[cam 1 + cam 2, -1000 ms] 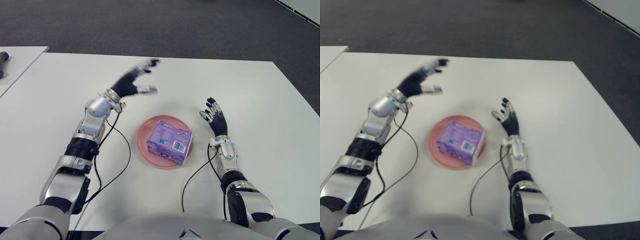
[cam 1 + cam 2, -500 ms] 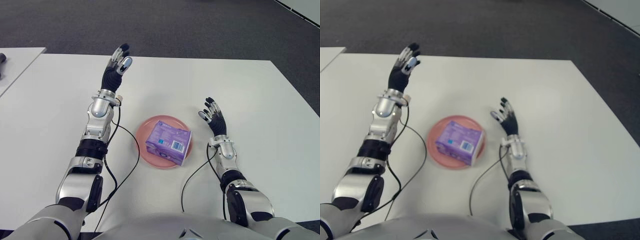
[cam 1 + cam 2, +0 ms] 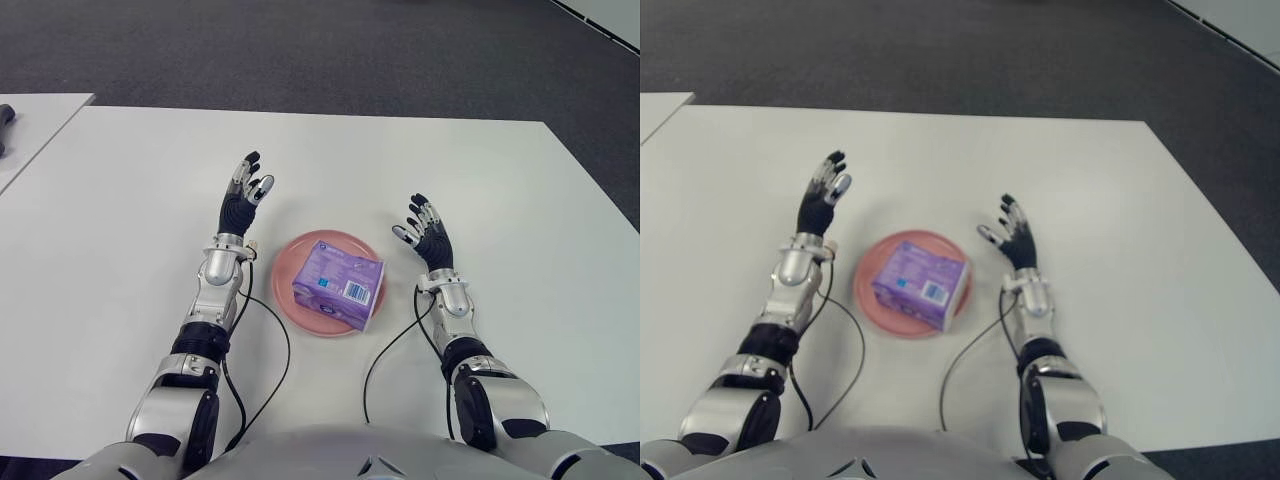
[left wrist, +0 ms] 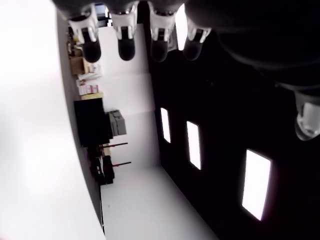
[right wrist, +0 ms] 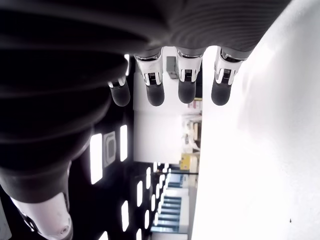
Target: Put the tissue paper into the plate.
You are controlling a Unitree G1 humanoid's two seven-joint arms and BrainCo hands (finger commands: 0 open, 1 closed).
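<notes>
Tissue paper [image 3: 340,284] is sitting inside the pink plate [image 3: 292,264] at the tabletop's [image 3: 120,180] centre, so the task looks done. Over the last second the left hand [image 3: 240,205] has been swinging back from far out at 11 o'clock to nearer the plate, between 10 and 11 o'clock, fingers [image 4: 126,37] apart and empty. At 3 o'clock the right hand [image 3: 428,235] is idling, also spread. Nothing is blocking the plate; a dark object [image 3: 6,125] is lying at far 10 o'clock.

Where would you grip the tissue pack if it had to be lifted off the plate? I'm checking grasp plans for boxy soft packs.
Probably from above, fingers and thumb across the two long side faces of the tissue pack. It lies flat on the pink plate, top face clear, midway between the open left hand and open right hand, so either could reach it.
</notes>
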